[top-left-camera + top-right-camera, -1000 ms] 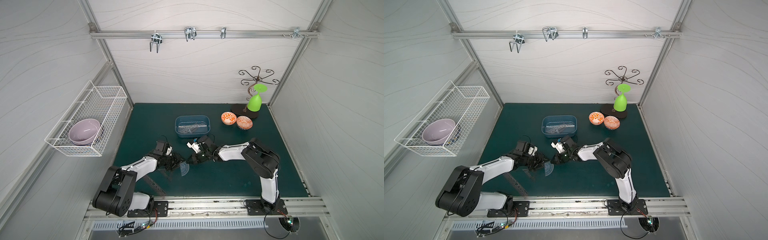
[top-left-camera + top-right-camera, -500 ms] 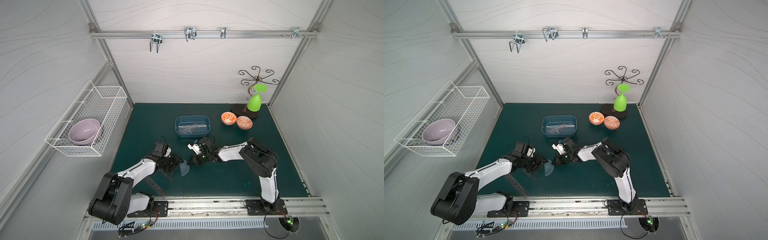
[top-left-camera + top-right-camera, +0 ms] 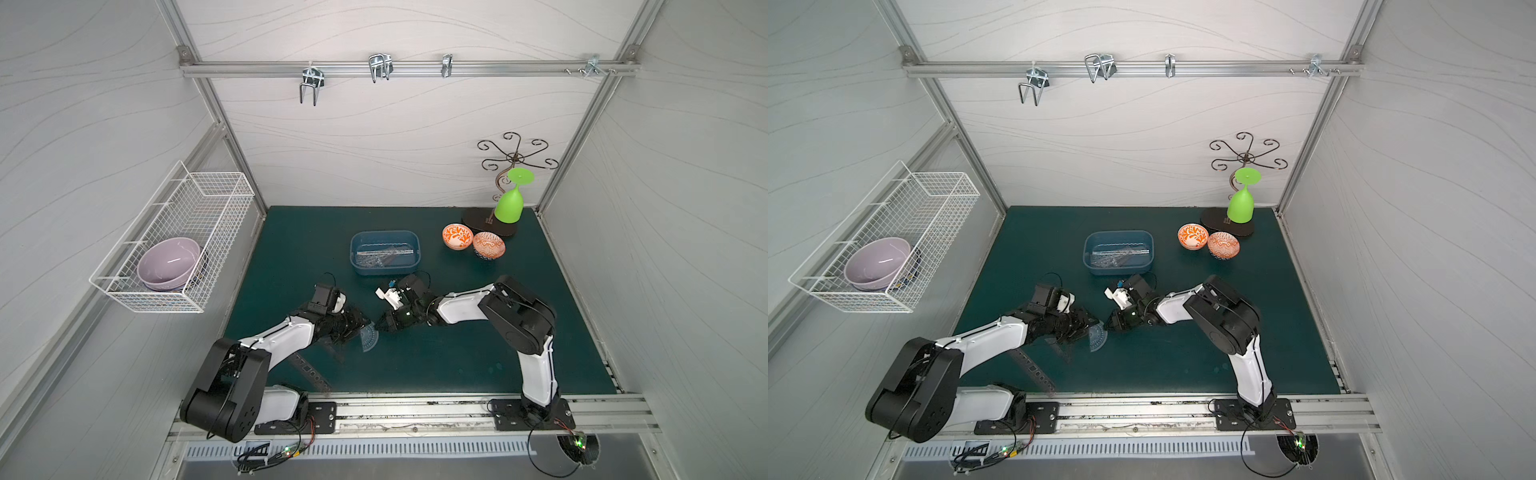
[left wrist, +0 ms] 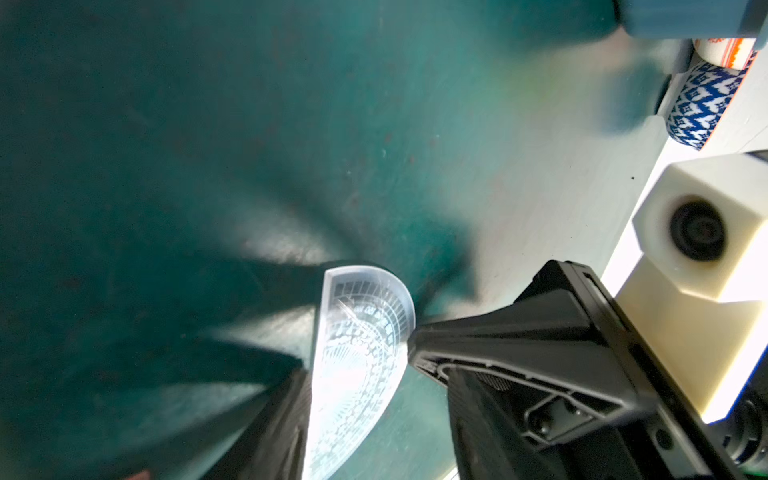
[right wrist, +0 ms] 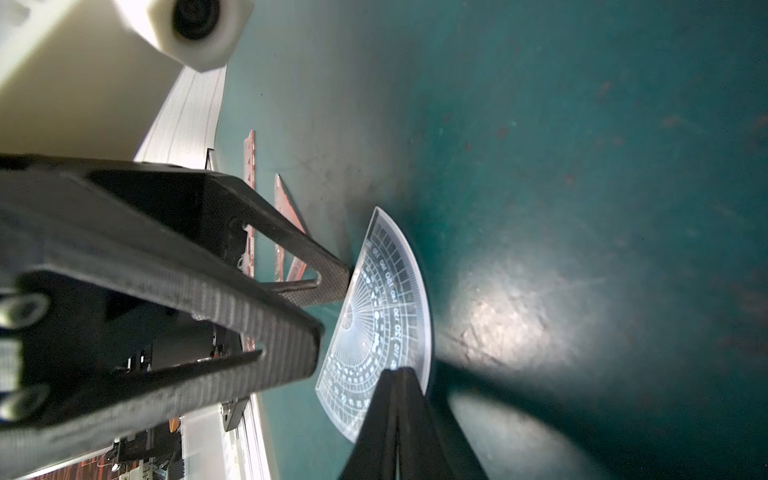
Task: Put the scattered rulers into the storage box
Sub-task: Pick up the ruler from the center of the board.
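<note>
Several rulers [image 3: 384,258] lie in the storage box [image 3: 385,271]; three remain outside. My left gripper [image 3: 360,326] is spread, my right gripper [image 3: 382,326] pressed together.

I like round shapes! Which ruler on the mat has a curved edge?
The bluish semicircular protractor. The triangular set square and the long stencil ruler beside it have only straight edges.

Grn mat [image 3: 457,357] w/ storage box [image 3: 354,266], 2 bowls [image 3: 457,237], stand [image 3: 476,219], stencil ruler [image 3: 309,372].
</note>
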Robot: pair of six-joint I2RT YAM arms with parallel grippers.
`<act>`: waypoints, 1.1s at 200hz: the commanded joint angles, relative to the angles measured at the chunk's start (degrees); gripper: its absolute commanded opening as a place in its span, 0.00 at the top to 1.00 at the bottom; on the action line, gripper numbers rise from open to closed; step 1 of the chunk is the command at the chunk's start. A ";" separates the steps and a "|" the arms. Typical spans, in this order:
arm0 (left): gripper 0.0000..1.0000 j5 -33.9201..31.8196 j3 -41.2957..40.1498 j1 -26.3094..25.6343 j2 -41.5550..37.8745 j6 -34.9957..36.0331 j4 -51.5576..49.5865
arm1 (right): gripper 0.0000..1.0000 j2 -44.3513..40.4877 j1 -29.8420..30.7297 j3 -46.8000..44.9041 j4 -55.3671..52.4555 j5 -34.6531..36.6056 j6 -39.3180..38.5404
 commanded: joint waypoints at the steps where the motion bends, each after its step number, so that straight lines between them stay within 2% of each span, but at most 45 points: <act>1: 0.43 -1.90 -2.20 -0.96 1.93 -0.04 -3.68 | 0.91 1.28 -0.24 -2.44 -5.51 2.95 -1.58; 47: 0.41 -5.22 -3.18 -0.96 -2.70 0.95 -7.67 | 0.91 1.22 -0.24 -2.89 -6.01 3.24 -1.95; 124: 0.42 -2.71 -3.93 -1.13 1.35 0.30 -3.70 | 0.91 1.28 -0.33 -3.15 -6.49 3.90 -2.30; 220: 0.42 -1.79 -4.65 -1.22 2.13 -0.25 -1.77 | 0.92 2.14 -0.42 -3.72 -7.70 4.87 -2.56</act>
